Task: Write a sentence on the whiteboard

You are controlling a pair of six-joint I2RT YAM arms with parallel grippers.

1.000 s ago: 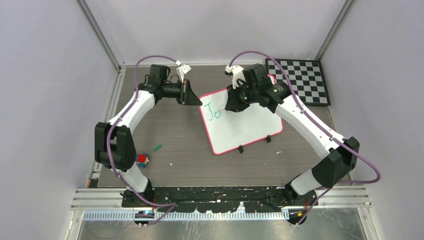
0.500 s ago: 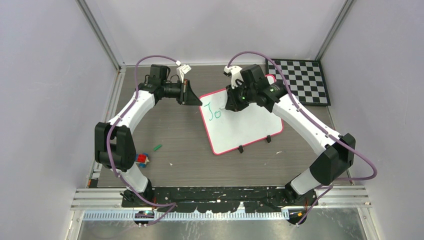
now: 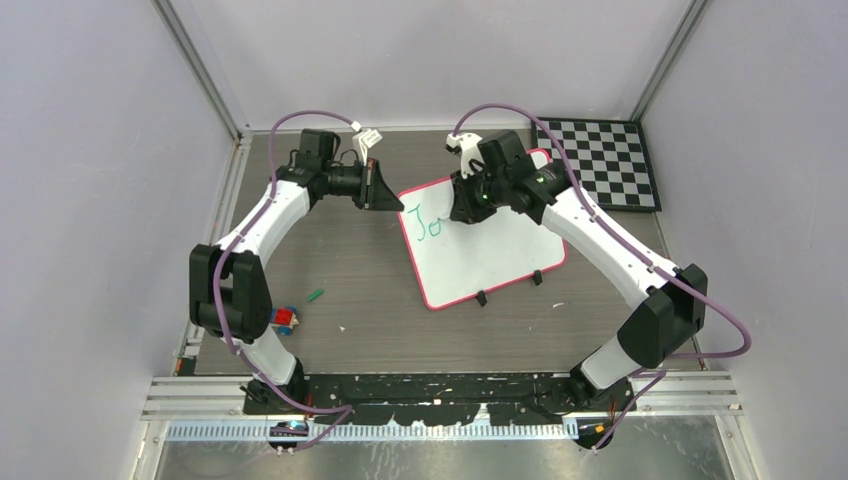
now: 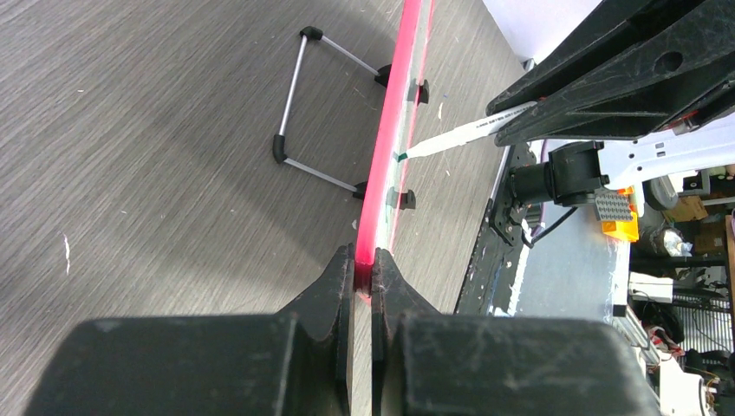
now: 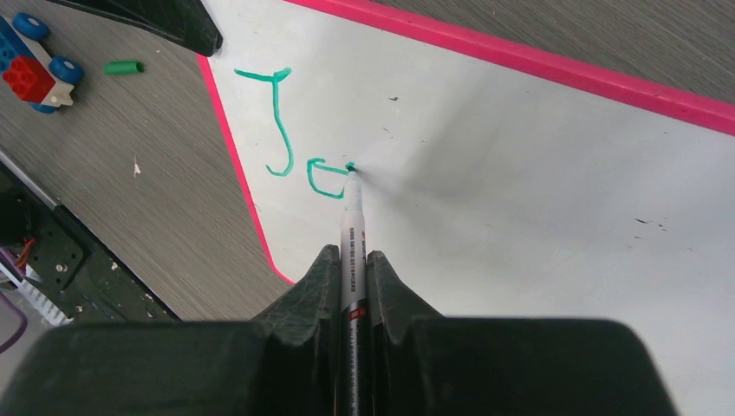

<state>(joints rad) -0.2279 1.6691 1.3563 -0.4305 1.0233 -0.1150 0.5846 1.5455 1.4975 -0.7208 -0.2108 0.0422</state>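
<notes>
The whiteboard (image 3: 490, 255), white with a pink-red rim (image 4: 392, 121), lies tilted on the table. My left gripper (image 3: 393, 203) (image 4: 364, 262) is shut on the rim at the board's left corner. My right gripper (image 3: 462, 212) (image 5: 351, 260) is shut on a white marker (image 5: 353, 227) (image 4: 459, 136). Its green tip touches the board at the upper right of the second letter. Of the sentence (image 3: 430, 226), only a green "J" (image 5: 277, 121) and an almost closed "o" (image 5: 326, 180) show.
A black-and-white checkered board (image 3: 600, 160) lies at the back right. A small brick toy car (image 3: 284, 320) (image 5: 33, 71) and a green marker cap (image 3: 315, 295) (image 5: 123, 67) lie left of the whiteboard. Two black clips (image 3: 481, 297) sit on its near edge, with a wire stand (image 4: 299, 113) behind it.
My right arm has shifted slightly left and back, with the marker tip moving along the "o". The left gripper and the board have stayed put.
</notes>
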